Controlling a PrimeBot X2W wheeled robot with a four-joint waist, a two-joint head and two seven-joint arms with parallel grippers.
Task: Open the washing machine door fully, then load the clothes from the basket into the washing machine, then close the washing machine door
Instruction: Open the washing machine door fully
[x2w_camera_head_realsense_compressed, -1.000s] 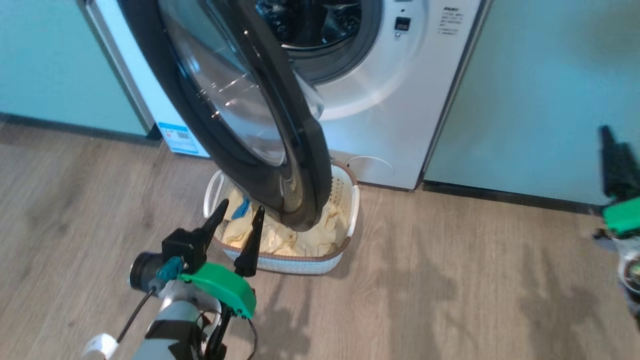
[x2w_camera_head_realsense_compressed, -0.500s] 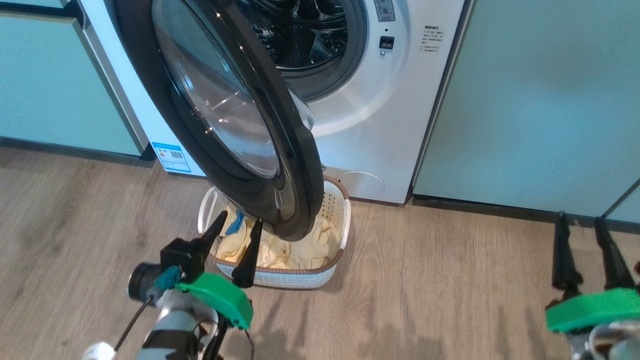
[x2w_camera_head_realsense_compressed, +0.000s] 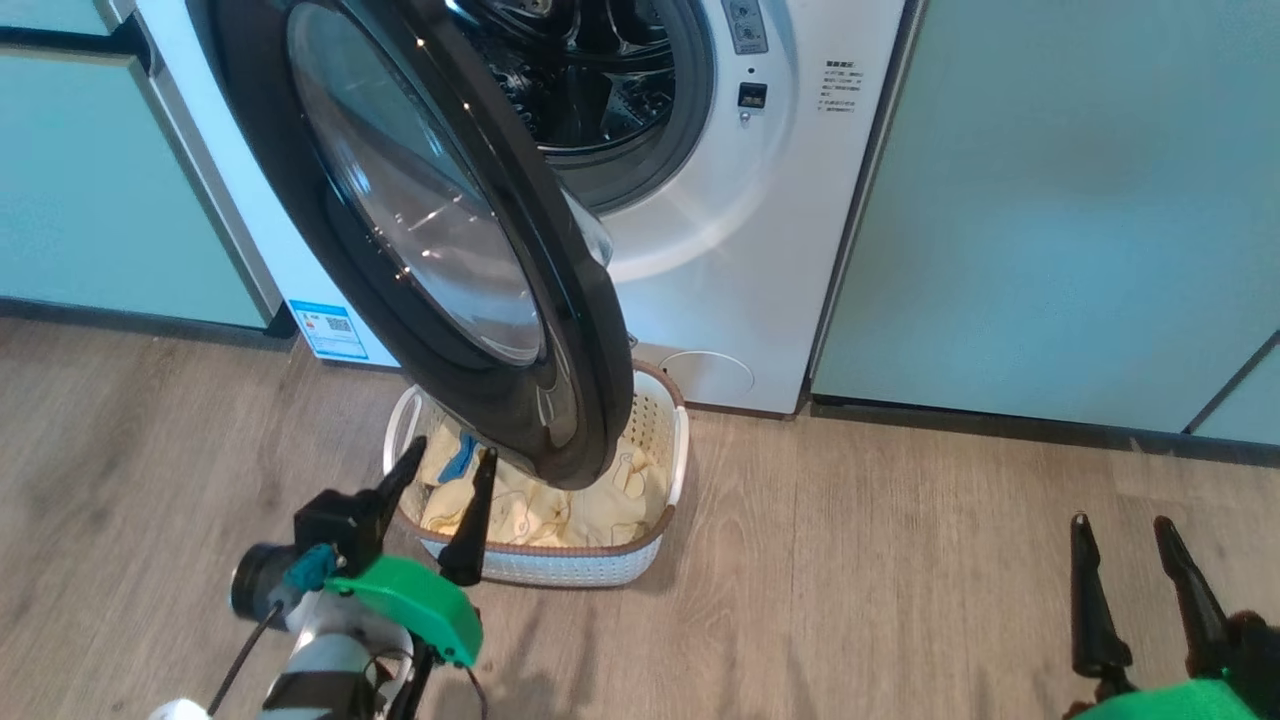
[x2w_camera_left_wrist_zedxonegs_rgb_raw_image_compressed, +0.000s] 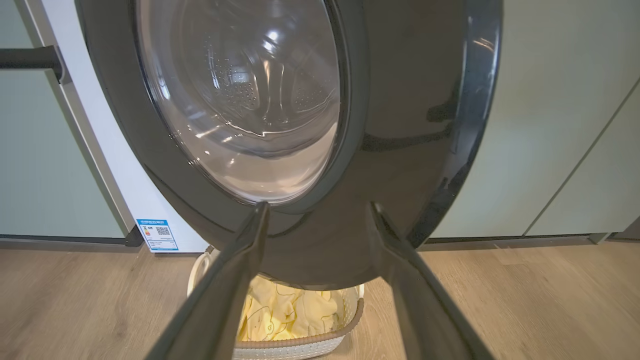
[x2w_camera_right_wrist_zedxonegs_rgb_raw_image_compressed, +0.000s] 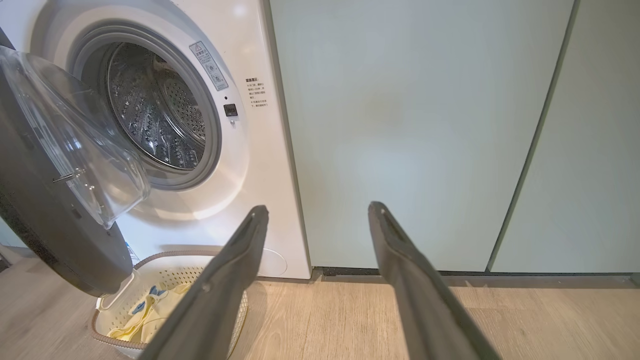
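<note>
Head, left wrist and right wrist views of a laundry-loading scene. The washing machine (x2w_camera_head_realsense_compressed: 760, 250) stands between pale green cabinets (x2w_camera_head_realsense_compressed: 1050, 200) on a wood-patterned floor (x2w_camera_head_realsense_compressed: 850, 560). A blue sticker (x2w_camera_head_realsense_compressed: 330, 328) marks its lower left corner.

The door (x2w_camera_head_realsense_compressed: 420, 230) is hinged on the robot's left and is swung out from the round opening, exposing the metal drum (x2w_camera_head_realsense_compressed: 590, 70). It stands at an angle to the machine front, with its glass bowl bulging toward the opening.

The basket (x2w_camera_head_realsense_compressed: 560, 565) rests on the floor just in front of the machine, directly below the door. In the head view the door's lower black rim overhangs the basket and hides part of its far side. The clothes (x2w_camera_head_realsense_compressed: 560, 505), pale yellow with one blue patch, lie piled inside the basket.

The left gripper (x2w_camera_head_realsense_compressed: 451, 450) hovers over the near left edge of the basket. Its jaws are spread wide with nothing between them. In the left wrist view its fingers point at the lower part of the door's rim, and whether they touch the rim cannot be told.

The right gripper (x2w_camera_head_realsense_compressed: 1120, 522) sits low at the robot's right over bare floor, well apart from the basket. Its jaws are also spread wide and empty. In the right wrist view it faces the cabinet beside the machine.
</note>
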